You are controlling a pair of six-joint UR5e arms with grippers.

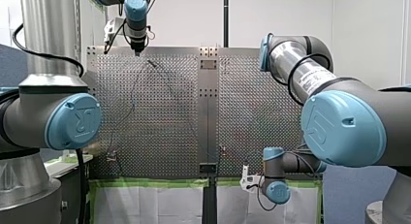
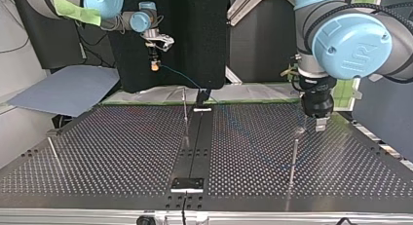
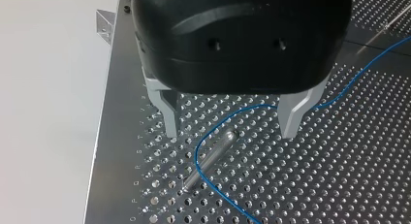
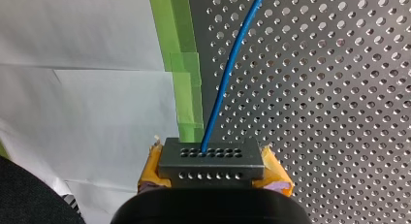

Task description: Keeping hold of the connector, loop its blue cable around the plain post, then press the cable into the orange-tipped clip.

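Note:
My right gripper (image 4: 211,183) is shut on the grey connector (image 4: 211,159), which sits between its yellow pads (image 4: 275,178). The blue cable (image 4: 231,69) leaves the connector and runs out over the perforated table. In the top view my right gripper (image 2: 155,64) hangs off the table's far edge. My left gripper (image 3: 231,129) is open well above the plate, its metal fingers (image 3: 168,118) above and to one side of the plain post (image 3: 213,156). There the blue cable (image 3: 196,153) curves around the post. In the top view my left gripper (image 2: 317,123) stands beside that post (image 2: 293,159). I cannot make out an orange-tipped clip.
Another thin post (image 2: 185,110) stands near the table's middle seam, and a third (image 2: 53,149) at the top view's left. A dark centre strip (image 2: 195,142) splits the perforated table (image 2: 122,152). Green tape (image 4: 181,64) and white paper (image 4: 82,98) line the edge under my right gripper.

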